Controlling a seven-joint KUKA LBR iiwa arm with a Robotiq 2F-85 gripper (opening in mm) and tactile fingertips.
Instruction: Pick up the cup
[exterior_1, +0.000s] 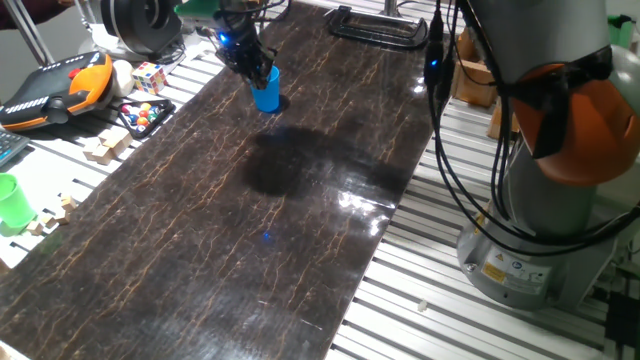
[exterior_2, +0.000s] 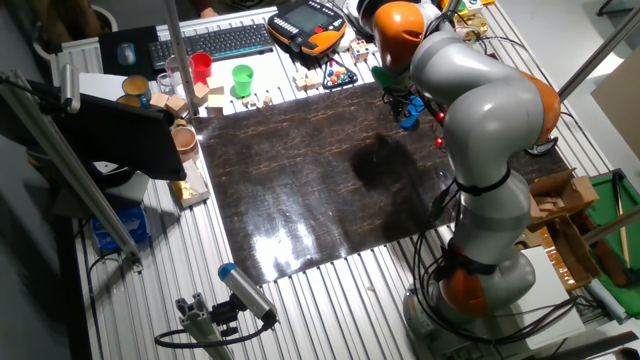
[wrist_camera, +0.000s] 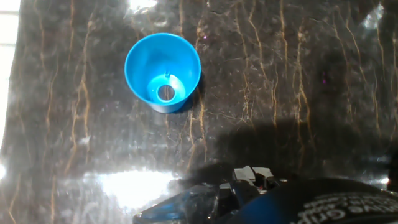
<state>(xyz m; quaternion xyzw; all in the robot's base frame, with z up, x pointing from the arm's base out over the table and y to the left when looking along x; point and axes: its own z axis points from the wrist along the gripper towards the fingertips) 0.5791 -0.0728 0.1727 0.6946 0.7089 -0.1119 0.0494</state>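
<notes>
- At the near end of the table (exterior_1: 200, 270), seen from one fixed view, the dark marbled surface carries bright glare patches and a broad shadow; these could mislead a depth estimate taken off the table top.
- Toward the far end, the cup (exterior_1: 267, 90) stands upright on the table, mouth up, with the hand (exterior_1: 243, 55) directly over and behind it.
- Hand state: it cannot be told how far apart the fingers stand, but they do not touch the cup. In one fixed view the hand is a dark mass overlapping the rim; in the hand view only part of the hand's body shows at the bottom edge, with no fingertips.
- Likely risk: the cup (wrist_camera: 163, 71) sits up and left of centre in the hand view, so a straight descent may catch the rim with one finger and tip or push the light cup.
- Further risk: the tapered, smooth wall may slip out of a closing grip.
- In the other fixed view the arm (exterior_2: 480, 120) hides most of the cup (exterior_2: 409, 120); only a blue sliver shows.
- Beyond the table's left edge, a light green cup (exterior_1: 14, 203) stands well apart.
</notes>
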